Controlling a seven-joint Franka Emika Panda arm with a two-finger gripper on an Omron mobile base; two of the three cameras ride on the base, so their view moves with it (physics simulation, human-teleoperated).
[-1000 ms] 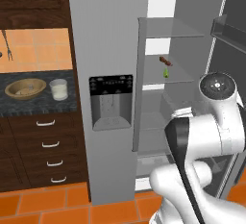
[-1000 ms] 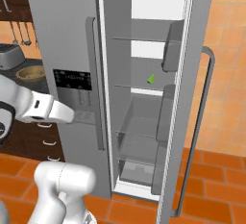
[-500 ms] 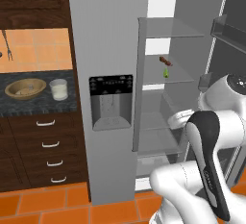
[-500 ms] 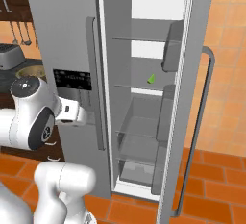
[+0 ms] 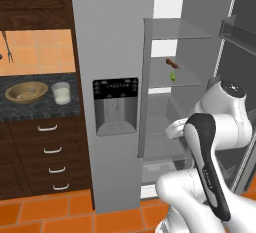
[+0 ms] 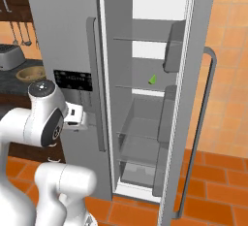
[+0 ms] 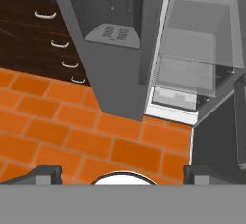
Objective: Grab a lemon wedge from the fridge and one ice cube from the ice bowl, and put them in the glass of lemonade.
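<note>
Fridge [image 5: 112, 37] stands with its right door swung wide, shelves bare but for a small green lemon wedge [image 6: 152, 79] and a brown item on a middle glass shelf; in the left base view the wedge [image 5: 173, 76] sits just under the brown item, which I cannot identify. The gripper [image 7: 122, 172] is spread wide and carries nothing, its two tips [image 7: 45, 174] far apart at the bottom of the hand view, which looks down at the orange floor tiles [image 7: 72, 122] and the lower fridge drawers. So the hand hangs low and in front of the closed left door, well below and to the left of the wedge. The step in hand, as I judge it, is the reach for the wedge. To do it well the arm should lift and turn the hand toward the open compartment, enter between the shelf above and the shelf bearing the wedge, and keep clear of the door bins on the right. The wedge is small, so the tips should straddle it squarely and close only once it lies between them. The bowl [image 5: 26, 91] and glass [image 5: 61, 93] wait side by side on the dark counter, left of the fridge.
</note>
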